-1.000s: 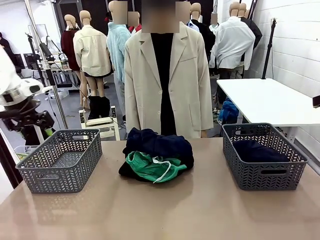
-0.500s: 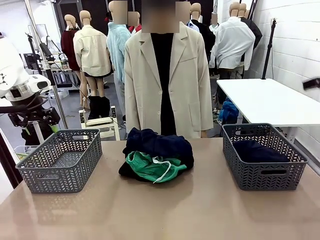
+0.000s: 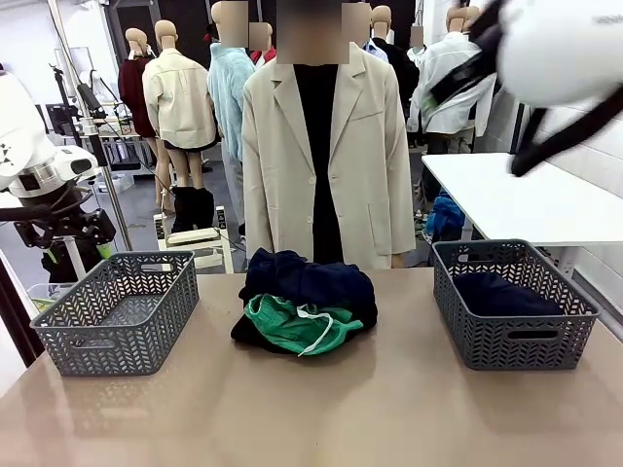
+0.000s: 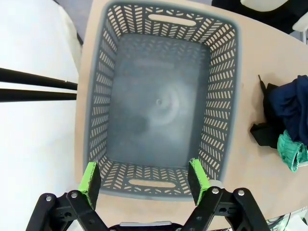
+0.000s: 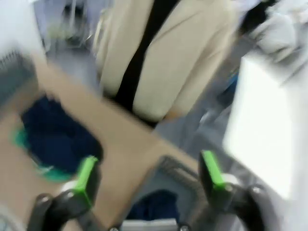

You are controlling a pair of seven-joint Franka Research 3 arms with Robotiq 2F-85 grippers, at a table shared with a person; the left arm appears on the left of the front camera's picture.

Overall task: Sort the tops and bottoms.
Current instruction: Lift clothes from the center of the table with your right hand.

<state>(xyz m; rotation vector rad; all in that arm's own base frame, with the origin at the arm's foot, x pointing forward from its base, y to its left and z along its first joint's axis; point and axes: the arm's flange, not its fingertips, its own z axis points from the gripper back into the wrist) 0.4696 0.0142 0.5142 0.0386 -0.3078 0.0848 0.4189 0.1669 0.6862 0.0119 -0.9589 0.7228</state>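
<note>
**unsorted at mid-tabletop [image 3: 409,409]**

front: the navy garment [image 3: 310,277], green garment [image 3: 292,329] and black garment [image 3: 249,336] are heaped together between the left basket [image 3: 117,311] and the right basket [image 3: 516,336], in front of a person [image 3: 326,156].
left wrist: the left end effector [image 4: 143,174] is spread and empty above the left basket's bare floor.
right wrist, blurred: the right end effector [image 5: 148,171] is spread and empty; a dark cloth [image 5: 151,204] lies in the right basket.

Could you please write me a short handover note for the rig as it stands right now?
Left claw: open, holding nothing, above the left basket.
Right claw: open, holding nothing, raised above the right basket.
Piled between the baskets: navy garment, green garment, black garment.
Done: one dark garment lies in the right basket.
Left: sort the three piled garments.
</note>
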